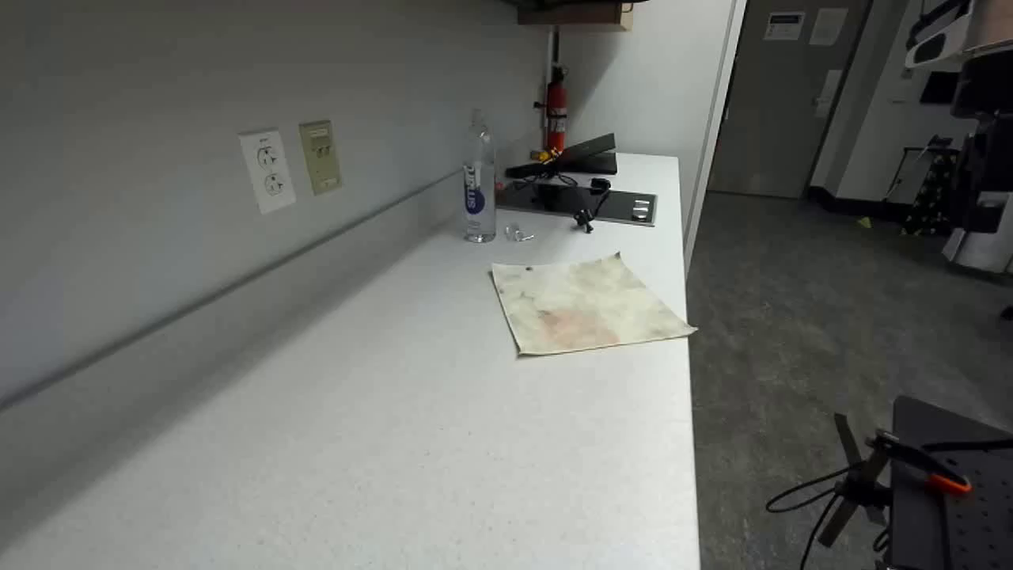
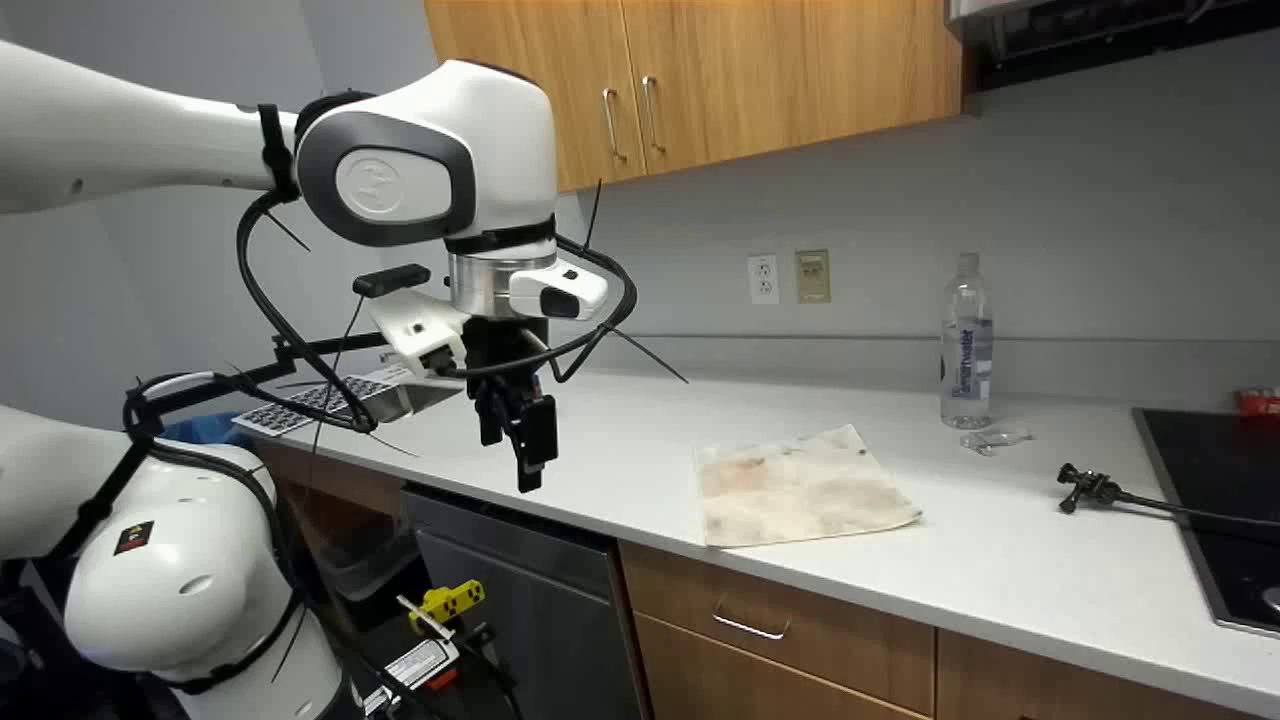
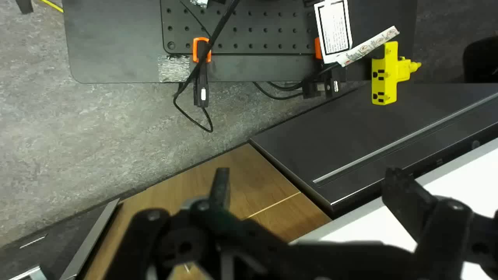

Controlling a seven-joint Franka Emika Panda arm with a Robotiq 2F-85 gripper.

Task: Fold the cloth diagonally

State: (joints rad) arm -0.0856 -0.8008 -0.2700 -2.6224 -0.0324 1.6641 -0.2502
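A clear bottle point(image 2: 966, 385) is standing on the white counter point(image 2: 620, 440), its lettering running upward and reading "smartwater". Near it the cloth point(image 2: 805, 490) is lying spread out, one corner reaching the counter's front edge. In an exterior view, notices point(image 1: 784, 26) are hanging on a grey door point(image 1: 779, 119), too small to read. In the wrist view, a white label point(image 3: 334, 31) is bearing lines of print (illegible too) near a yellow power adapter point(image 3: 385, 74). The gripper point(image 3: 309, 184) is hanging well apart from the cloth, its fingers standing wide apart.
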